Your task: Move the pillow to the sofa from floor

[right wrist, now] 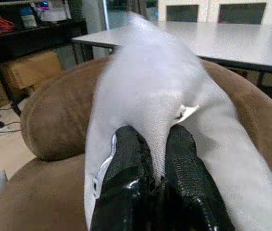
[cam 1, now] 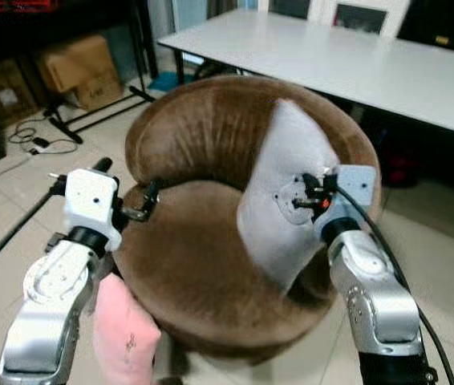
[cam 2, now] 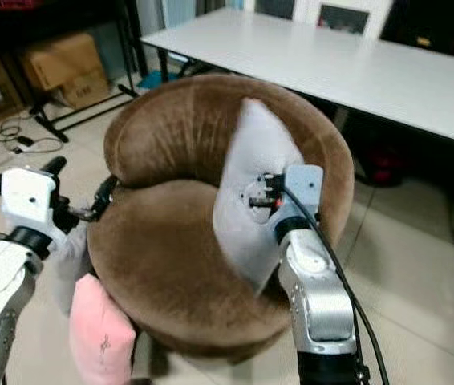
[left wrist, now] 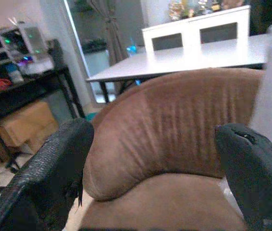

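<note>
Over the sofa (cam 1: 203, 265) seat, the right end effector (right wrist: 157, 159) pinches the upright pillow (cam 1: 279, 200).

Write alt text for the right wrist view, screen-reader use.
The right end effector pinches a fold of a pale grey pillow between its two black fingers, the pillow held up in front of the back of a round brown sofa chair. Behind it stand a long white table and a dark shelf with a cardboard box.
</note>
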Robot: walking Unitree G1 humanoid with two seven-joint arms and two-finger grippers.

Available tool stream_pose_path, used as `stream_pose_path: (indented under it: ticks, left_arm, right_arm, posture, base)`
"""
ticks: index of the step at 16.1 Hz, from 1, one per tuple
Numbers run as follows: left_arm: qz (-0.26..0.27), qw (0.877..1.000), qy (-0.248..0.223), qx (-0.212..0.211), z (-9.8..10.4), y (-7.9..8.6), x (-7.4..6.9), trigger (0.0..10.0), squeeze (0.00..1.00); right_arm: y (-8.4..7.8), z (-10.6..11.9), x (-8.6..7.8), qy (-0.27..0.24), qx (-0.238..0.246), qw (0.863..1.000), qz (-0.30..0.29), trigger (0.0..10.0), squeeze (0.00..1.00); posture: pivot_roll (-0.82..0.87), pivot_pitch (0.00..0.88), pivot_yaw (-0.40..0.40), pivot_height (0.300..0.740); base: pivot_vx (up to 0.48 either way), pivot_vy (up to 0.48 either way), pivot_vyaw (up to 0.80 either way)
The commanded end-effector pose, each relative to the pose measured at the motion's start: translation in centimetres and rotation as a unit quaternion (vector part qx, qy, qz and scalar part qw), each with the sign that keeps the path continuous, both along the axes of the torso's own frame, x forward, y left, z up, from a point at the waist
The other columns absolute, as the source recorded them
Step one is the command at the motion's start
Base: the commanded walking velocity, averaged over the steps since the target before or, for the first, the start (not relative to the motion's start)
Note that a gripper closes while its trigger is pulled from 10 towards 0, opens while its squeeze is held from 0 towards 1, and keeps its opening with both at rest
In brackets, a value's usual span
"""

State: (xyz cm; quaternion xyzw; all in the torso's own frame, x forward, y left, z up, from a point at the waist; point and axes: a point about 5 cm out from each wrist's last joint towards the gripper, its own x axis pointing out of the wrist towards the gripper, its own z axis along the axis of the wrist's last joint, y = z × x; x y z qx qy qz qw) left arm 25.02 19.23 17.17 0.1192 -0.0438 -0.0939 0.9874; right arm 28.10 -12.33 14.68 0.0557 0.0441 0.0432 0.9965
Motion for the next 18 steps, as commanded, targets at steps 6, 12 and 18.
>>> stream_pose_path:
  ticks: [6,12,18]
  left_arm:
    - [0.005,1.000,-0.005,0.006,0.2,0.4,-0.3,10.0,0.00]
    - [0.005,1.000,-0.005,0.007,0.2,0.4,-0.4,10.0,0.00]
    - [-0.064,0.996,0.050,0.042,-0.9,0.0,-1.1,10.0,0.00]
  right_arm:
    - [1.3,1.7,0.0,-0.042,0.007,0.998,0.037,10.0,0.00]
    - [1.6,1.9,0.0,-0.047,0.013,0.998,0.046,10.0,0.00]
    - [1.5,2.6,1.2,-0.024,0.033,0.998,0.050,10.0,0.00]
  posture:
    - [0.05,0.000,-0.019,0.740]
    - [0.05,0.000,-0.017,0.740]
    - [0.06,0.000,-0.019,0.740]
  base:
    - [0.301,0.000,0.00]
    - [0.301,0.000,0.53]
    - [0.093,0.000,0.00]
